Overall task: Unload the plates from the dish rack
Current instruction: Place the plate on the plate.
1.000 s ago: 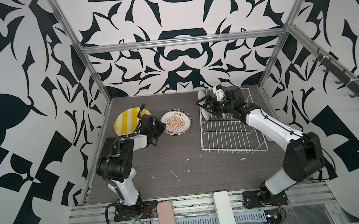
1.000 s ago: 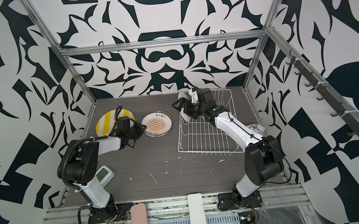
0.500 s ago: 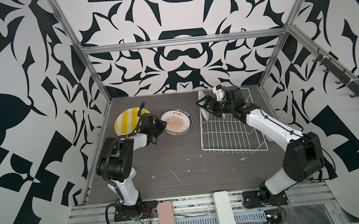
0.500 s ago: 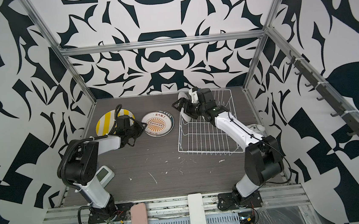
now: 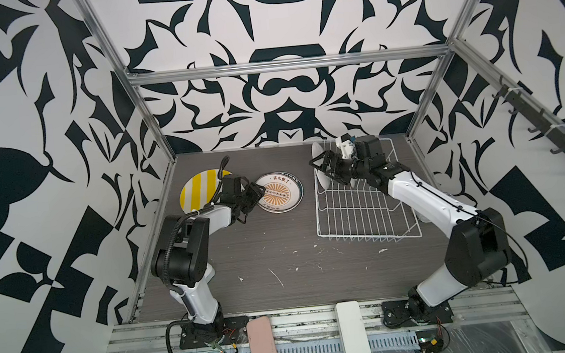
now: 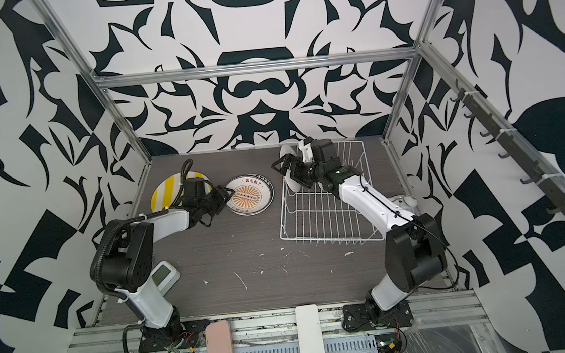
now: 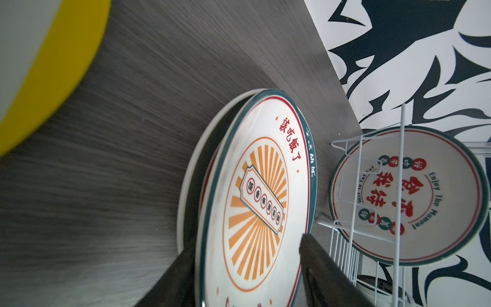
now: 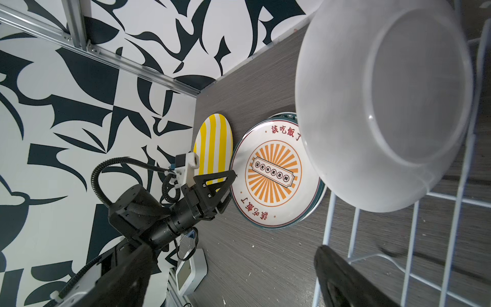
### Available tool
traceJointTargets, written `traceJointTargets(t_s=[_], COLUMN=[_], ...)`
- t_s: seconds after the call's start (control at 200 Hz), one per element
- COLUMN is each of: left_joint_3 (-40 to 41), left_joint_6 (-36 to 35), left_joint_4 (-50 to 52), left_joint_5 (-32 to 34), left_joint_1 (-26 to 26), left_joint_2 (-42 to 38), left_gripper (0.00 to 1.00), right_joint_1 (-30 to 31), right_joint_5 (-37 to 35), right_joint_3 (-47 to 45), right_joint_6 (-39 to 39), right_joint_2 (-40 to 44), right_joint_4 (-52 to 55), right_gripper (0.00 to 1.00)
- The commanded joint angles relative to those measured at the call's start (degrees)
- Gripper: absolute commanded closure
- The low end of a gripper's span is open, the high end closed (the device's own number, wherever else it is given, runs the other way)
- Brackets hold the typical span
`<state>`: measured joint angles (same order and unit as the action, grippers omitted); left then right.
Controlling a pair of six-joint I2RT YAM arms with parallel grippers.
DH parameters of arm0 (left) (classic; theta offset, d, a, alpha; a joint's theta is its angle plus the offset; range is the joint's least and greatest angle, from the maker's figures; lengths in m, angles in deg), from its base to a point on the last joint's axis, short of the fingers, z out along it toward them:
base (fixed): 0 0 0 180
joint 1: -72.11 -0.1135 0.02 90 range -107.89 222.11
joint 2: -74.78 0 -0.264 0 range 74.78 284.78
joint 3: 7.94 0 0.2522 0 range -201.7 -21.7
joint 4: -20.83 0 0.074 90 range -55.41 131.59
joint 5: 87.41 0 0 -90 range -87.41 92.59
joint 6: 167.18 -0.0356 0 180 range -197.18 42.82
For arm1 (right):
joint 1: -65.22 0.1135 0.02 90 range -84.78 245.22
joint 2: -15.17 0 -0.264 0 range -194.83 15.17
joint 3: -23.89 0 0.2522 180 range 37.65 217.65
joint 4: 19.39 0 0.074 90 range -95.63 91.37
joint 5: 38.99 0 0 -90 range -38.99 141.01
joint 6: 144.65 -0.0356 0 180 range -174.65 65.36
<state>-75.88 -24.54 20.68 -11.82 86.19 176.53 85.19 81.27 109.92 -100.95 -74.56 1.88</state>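
1 plate (image 8: 385, 101) stands upright in the rack's (image 5: 364, 212) far corner, near the wide-open right claw (image 5: 322, 173). It looks stiff, glazed, likely slick and breakable, so the top rim is the place to pinch. The left claw (image 5: 253, 195), parted, straddles the rim of the stacked plates (image 5: 279, 193) on the desk (image 5: 281, 254).

A dark wood-grain table (image 5: 281, 254) sits inside black-and-white patterned walls (image 5: 278, 20) framed by aluminium bars (image 5: 285, 66). On the front rail at 6 o'clock lies a pink slab (image 5: 264, 346), with a white slab (image 5: 353, 330) at its 3 o'clock. A small white device with a screen (image 6: 164, 275) lies at 8 o'clock. White flecks (image 5: 277, 277) dot the table towards 6 o'clock. A hook rail (image 5: 549, 126) runs along the 3 o'clock wall.
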Motion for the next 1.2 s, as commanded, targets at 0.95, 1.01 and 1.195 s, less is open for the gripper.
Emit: traceJointTargets(t_s=[0.95,1.01,1.195], left_joint_3=[-6.78,-6.70,-5.51], left_joint_6=[-5.69,-5.28,-4.13], left_joint_4=[13.21,12.62,10.85], left_joint_5=[-1.16,-1.47,-1.98], left_joint_1=[0.68,0.68,0.68], left_joint_2=[2.71,2.75,1.88], left_gripper=[0.16,0.16,0.16], right_joint_1=[-1.07,-1.07,-1.08], right_joint_5=[-1.34,-1.43,-5.45], right_joint_3=[0.08,0.06,0.66], right_joint_6=[2.80,2.89,5.15], right_joint_2=[4.29,4.22,4.44], right_joint_4=[1.19,1.19,5.05], right_gripper=[0.01,0.01,0.02])
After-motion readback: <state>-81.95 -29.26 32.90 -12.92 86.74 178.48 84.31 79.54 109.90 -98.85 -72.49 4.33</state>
